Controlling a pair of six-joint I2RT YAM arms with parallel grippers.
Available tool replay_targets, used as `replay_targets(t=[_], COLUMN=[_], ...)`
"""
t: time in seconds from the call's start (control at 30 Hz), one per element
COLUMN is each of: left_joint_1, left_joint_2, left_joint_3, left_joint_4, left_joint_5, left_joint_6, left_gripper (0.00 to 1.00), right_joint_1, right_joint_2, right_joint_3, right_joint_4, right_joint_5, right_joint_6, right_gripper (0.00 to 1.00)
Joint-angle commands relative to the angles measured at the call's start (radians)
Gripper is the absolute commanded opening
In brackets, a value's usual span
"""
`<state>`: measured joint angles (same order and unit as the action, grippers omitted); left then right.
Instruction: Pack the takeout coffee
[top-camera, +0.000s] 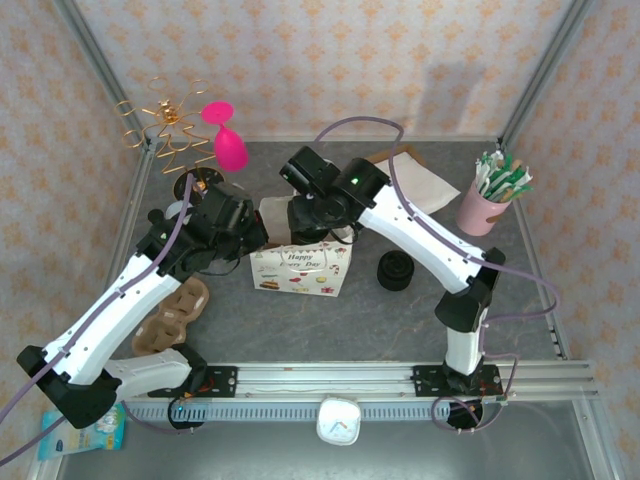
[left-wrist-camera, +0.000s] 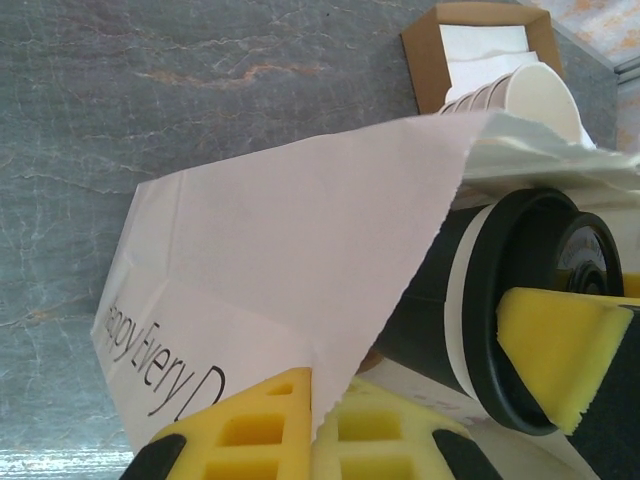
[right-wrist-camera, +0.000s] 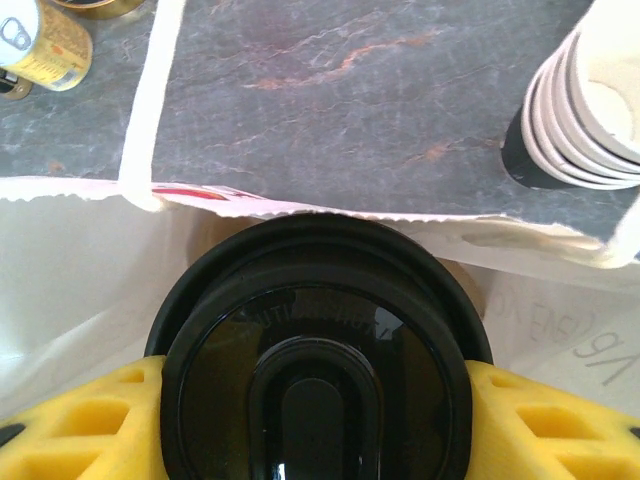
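Now mid-insert: right gripper (right-wrist-camera: 315, 425) clamps takeout coffee (right-wrist-camera: 315, 300) betw. its fingers, left gripper (left-wrist-camera: 320, 435) pinched on bag (left-wrist-camera: 280, 250) rim; next prob. lower deeper, then let go.

This is a robot test cell, not a real café. Two white arms (top-camera: 420, 235) are bolted to an aluminium rail (top-camera: 330, 378) at the near edge of a grey stone-look table (top-camera: 330, 320). Bare metal frame posts (top-camera: 98, 60) stand at the far corners, with patterned wallpaper panels (top-camera: 300, 60) behind.
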<state>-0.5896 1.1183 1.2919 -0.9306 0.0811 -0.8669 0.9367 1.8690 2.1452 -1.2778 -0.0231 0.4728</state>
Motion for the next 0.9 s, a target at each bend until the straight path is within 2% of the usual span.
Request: replay_targets(t=[0.0, 0.3, 0.53, 0.87], left_joint_1=[-0.007, -0.007, -0.007, -0.007], left_joint_2=[-0.020, -0.011, -0.017, -0.038], left_joint_3=[-0.007, -0.008, -0.006, -0.043], left_joint_4=[-0.020, -0.041, -0.025, 0.020], left_joint_5=[-0.023, -0.043, -0.026, 0.008], left_joint_6=[-0.003, 0.011, -0.008, -0.031], left_gripper=[0.00, 0.00, 0.00, 0.00], right_joint_1=[0.008, -0.016, -0.035, -0.018], right_joint_2=[-0.014, -0.069, -0.069, -0.003], right_joint_3=[0.006, 0.051, 0.016, -0.033], right_joint_4=[-0.031, -0.032, -0.031, -0.031], right_joint_5=[0.011, -0.048, -0.056, 0.032], right_joint_6=[0.013, 0.007, -0.002, 0.003], right_gripper=[0.56, 0.56, 0.56, 0.56])
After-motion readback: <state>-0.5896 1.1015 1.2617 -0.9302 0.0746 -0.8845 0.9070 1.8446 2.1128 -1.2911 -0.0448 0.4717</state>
